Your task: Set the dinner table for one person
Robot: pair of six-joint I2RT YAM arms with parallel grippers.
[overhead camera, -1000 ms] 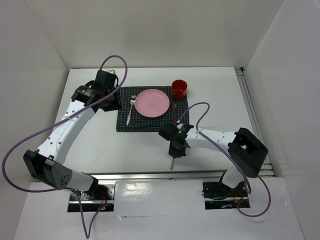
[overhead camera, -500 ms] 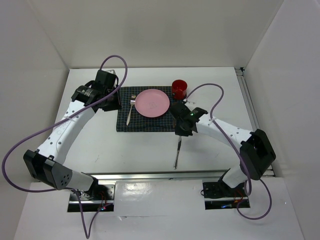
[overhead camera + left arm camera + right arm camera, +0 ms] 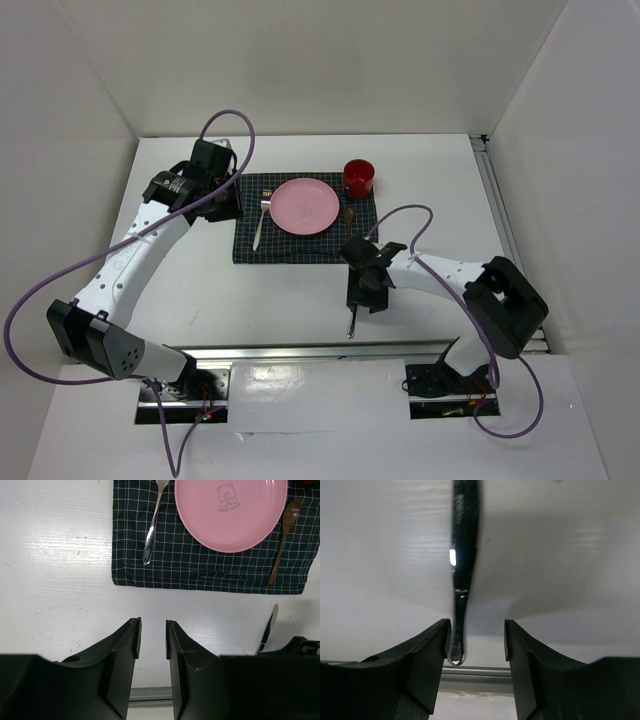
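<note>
On the white dinner table (image 3: 200, 300) lies a dark checked placemat (image 3: 300, 247) with a pink plate (image 3: 304, 206), a fork (image 3: 259, 228) on its left and a wooden spoon (image 3: 349, 213) on its right. A red cup (image 3: 359, 178) stands at the mat's far right corner. A metal knife (image 3: 464, 555) lies on the table below the mat's right corner. My right gripper (image 3: 477, 630) is open and straddles the knife's handle, which sits close to the left finger. My left gripper (image 3: 152, 630) hovers open and empty beside the mat's left edge.
A metal rail (image 3: 300, 352) runs along the table's near edge, just in front of the knife's end. White walls close in the table on the left, back and right. The right arm's cable (image 3: 400, 215) loops above the mat's right side.
The right gripper swung up to the placemat's right edge, then came back down over the knife, and its jaws have opened. The left arm has not moved.
</note>
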